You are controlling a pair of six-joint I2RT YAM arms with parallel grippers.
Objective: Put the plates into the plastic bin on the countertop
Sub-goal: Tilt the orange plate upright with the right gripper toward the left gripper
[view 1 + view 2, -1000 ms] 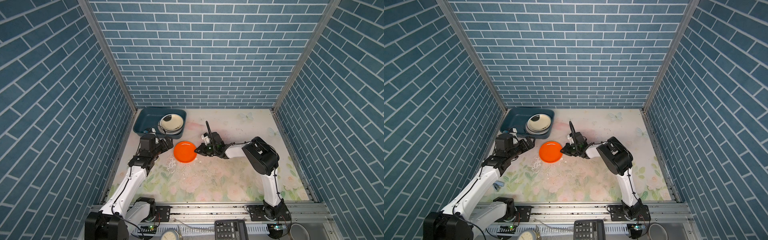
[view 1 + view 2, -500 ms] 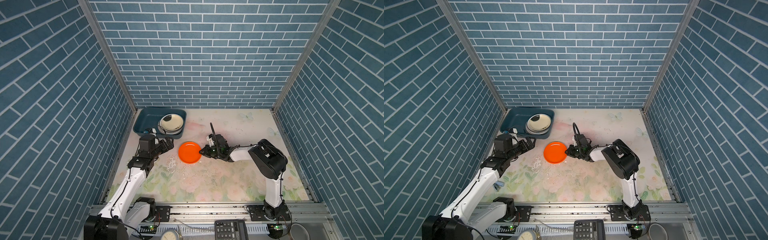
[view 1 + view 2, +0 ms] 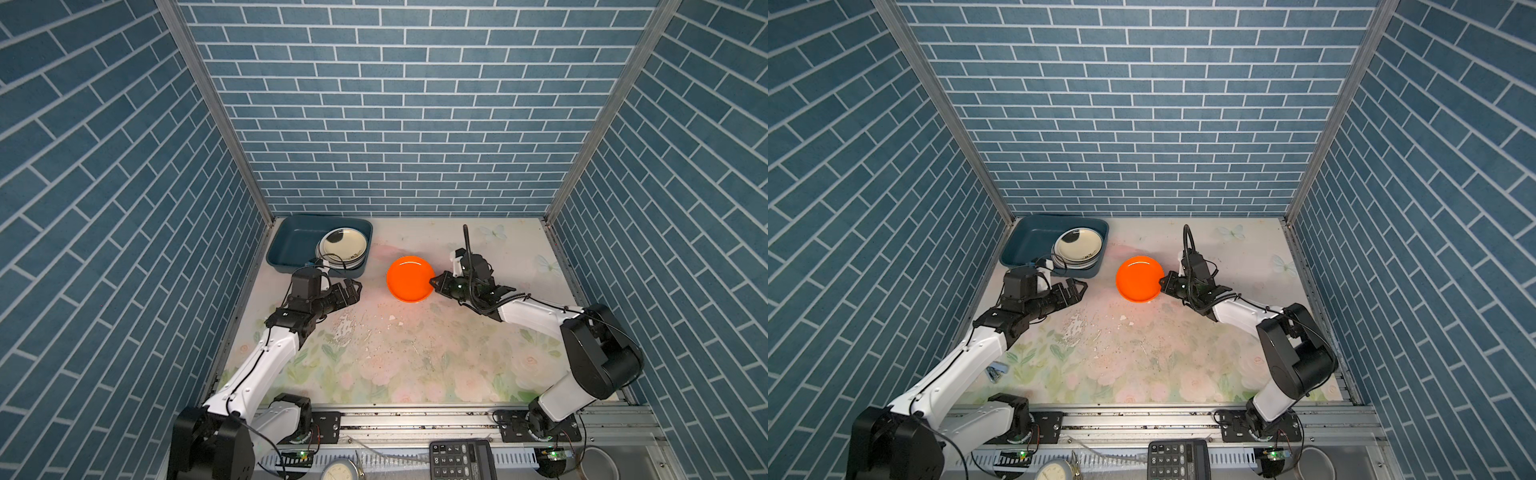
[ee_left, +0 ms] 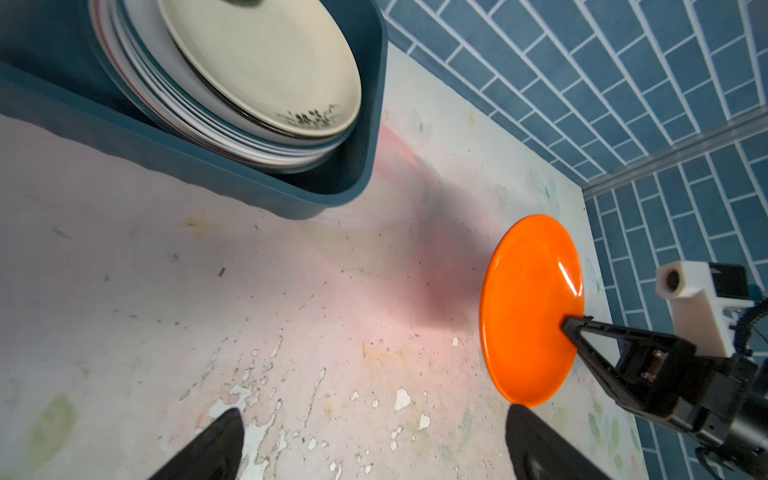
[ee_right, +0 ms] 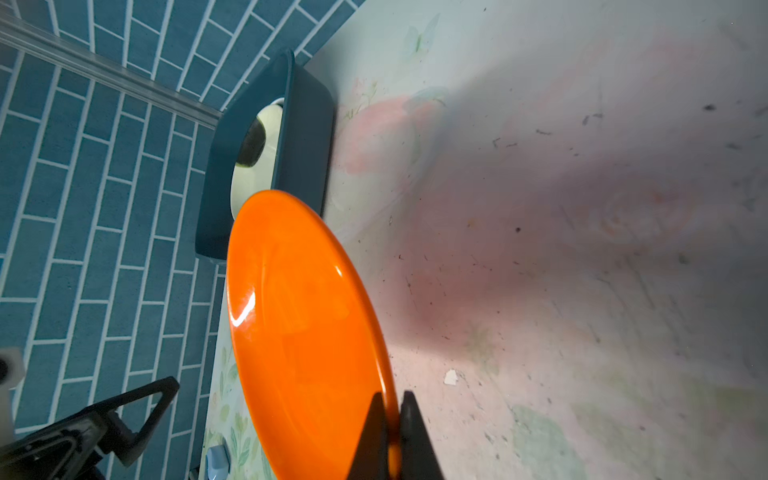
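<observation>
Two black fingers (image 5: 370, 440) of the right gripper (image 5: 390, 401) are pinched together on the rim of the orange plate (image 5: 299, 332). The plate is held tilted over the countertop (image 3: 415, 353), outside the plastic bin (image 3: 291, 243) and a little apart from the bin's short wall. Inside the bin, against that same wall, lies a stack (image 3: 344, 246) of plates with a cream plate (image 4: 266, 62) uppermost. The left gripper (image 3: 353, 289) hovers empty with its fingers spread wide, just off the bin's near corner, between the bin and the orange plate.
</observation>
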